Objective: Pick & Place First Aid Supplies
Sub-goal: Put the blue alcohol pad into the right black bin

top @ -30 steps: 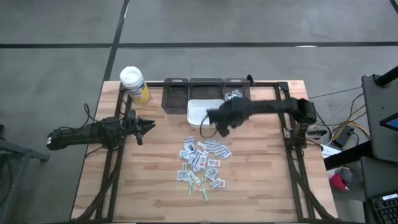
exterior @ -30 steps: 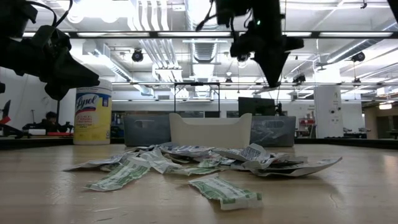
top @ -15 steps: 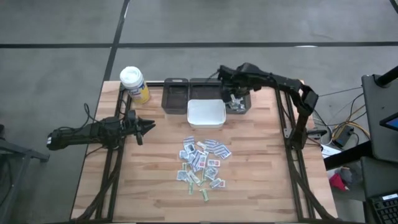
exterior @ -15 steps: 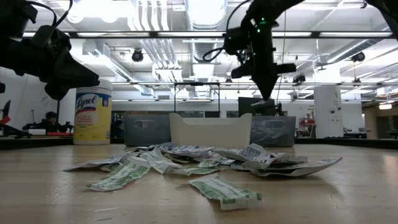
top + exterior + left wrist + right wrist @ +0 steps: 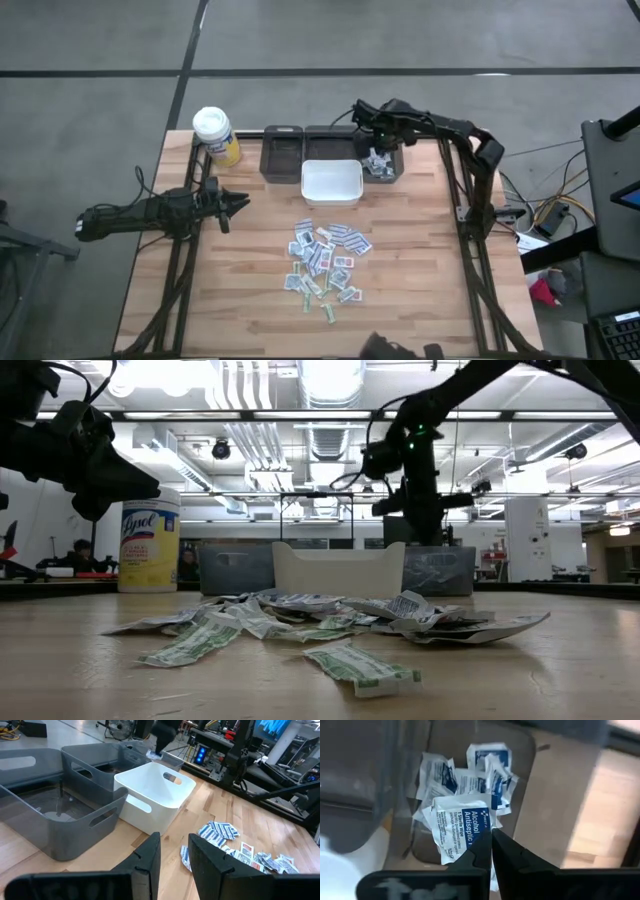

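The first aid supplies (image 5: 322, 262) lie in a loose pile of small white packets on the wooden table's middle, also seen in the low view (image 5: 320, 625). My right gripper (image 5: 378, 152) points down over the right grey bin (image 5: 396, 170) at the far edge, shut on one white and blue alcohol packet (image 5: 460, 827). More packets (image 5: 487, 767) lie on that bin's floor. My left gripper (image 5: 243, 203) waits at the table's left, open and holding nothing (image 5: 175, 847). My right gripper pinches the alcohol packet between its two fingers at the packet's edge near one corner (image 5: 480, 829). The fingers come from above, pointing down. The packet hangs flat beside the fingertips over the bin's packets; I cannot tell whether it touches them.
A white bin (image 5: 331, 183) stands just nearer than three grey bins (image 5: 282, 153) in a row along the far edge. A yellow bottle with a white cap (image 5: 215, 135) stands at the far left corner. Bare wood lies around the pile.
My right gripper has swung from beside the white bin toward the far right, over the right grey bin. It has sunk lower there and rolled about its pointing line, staying shut throughout.
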Action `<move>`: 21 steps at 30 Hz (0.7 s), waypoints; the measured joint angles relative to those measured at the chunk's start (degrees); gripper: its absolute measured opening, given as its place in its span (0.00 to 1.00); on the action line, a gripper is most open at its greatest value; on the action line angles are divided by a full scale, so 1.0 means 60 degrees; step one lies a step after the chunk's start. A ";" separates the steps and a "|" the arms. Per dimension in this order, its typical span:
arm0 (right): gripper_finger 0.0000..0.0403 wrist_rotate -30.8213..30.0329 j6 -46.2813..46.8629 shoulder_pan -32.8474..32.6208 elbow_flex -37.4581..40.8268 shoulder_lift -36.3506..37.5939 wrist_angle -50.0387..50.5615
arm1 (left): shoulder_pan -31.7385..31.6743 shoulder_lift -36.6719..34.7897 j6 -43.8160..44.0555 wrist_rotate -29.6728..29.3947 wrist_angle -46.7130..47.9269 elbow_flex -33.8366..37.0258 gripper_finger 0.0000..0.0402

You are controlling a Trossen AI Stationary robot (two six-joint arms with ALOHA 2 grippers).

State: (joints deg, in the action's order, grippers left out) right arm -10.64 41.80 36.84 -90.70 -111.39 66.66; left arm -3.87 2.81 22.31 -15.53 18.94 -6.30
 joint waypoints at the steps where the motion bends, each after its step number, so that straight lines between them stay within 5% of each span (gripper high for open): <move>1: 0.02 0.0088 -0.0003 0.0016 0.0004 -0.0130 -0.0009 | 0.0002 -0.0001 0.0000 0.0001 0.0000 -0.0001 0.23; 9: 0.06 0.0611 -0.0431 0.0114 -0.0117 -0.0415 -0.0027 | -0.0001 -0.0001 0.0000 0.0001 0.0000 -0.0001 0.23; 21: 0.34 0.0762 -0.0284 0.0114 -0.0135 0.0138 0.0180 | 0.0001 -0.0001 0.0000 0.0001 0.0000 0.0000 0.23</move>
State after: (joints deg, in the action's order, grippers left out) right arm -6.07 40.09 37.52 -91.50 -110.56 67.75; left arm -3.86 2.81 22.31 -15.53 18.94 -6.30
